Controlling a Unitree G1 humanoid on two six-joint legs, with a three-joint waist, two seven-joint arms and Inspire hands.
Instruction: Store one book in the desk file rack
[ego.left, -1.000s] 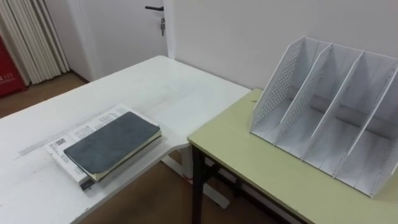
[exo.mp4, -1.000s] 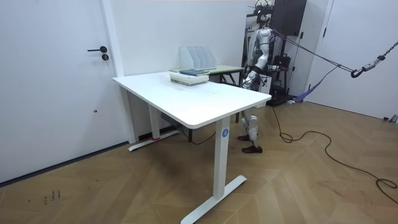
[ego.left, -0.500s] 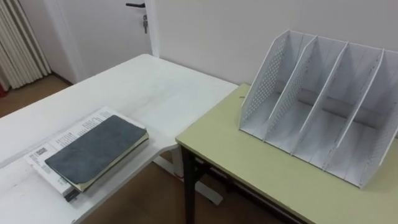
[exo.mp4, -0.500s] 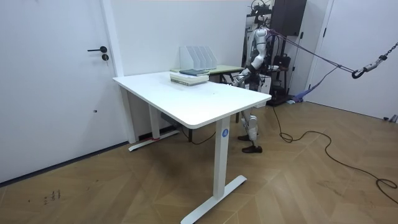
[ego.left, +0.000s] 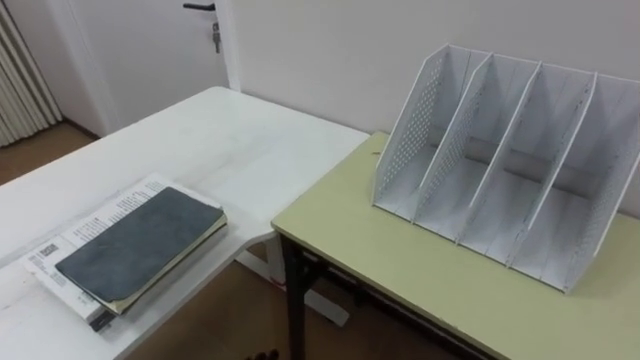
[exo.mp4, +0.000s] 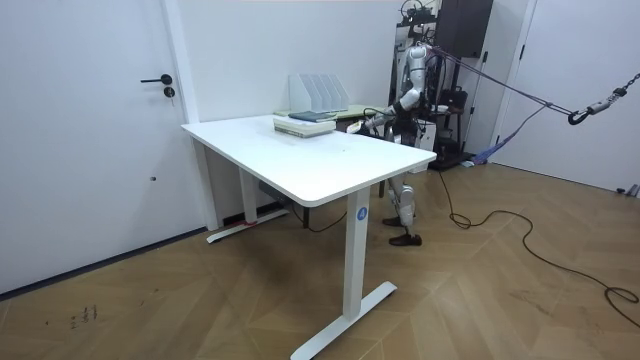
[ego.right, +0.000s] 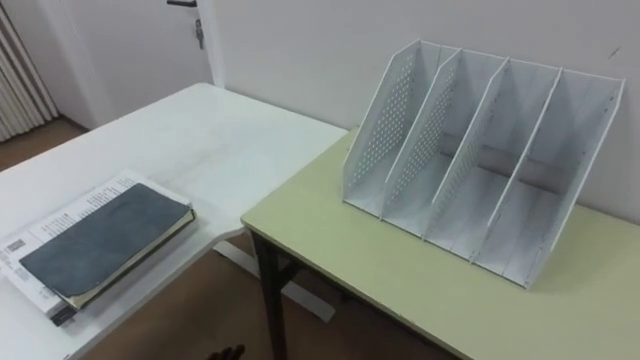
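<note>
A dark grey book (ego.left: 138, 246) lies flat on top of a white printed book (ego.left: 82, 232), near the corner of the white table (ego.left: 230, 140), to my left. The white file rack (ego.left: 508, 168) stands upright on the green desk (ego.left: 400, 275) ahead of me, its slots open and holding nothing. In the room view I stand at the far end of the white table (exo.mp4: 310, 155) beside the green desk (exo.mp4: 368, 111). My left hand (exo.mp4: 358, 126) is stretched forward at table height, short of the book stack (exo.mp4: 305, 122).
The white table and the green desk meet edge to edge. A wall runs close behind the rack, with a door (ego.left: 150, 40) at the far left. A dark cabinet (exo.mp4: 462, 40) stands behind me.
The eye view has swung right, so books and rack sit further left in the picture. In the room view my left arm has risen from my side and reaches forward towards the tables.
</note>
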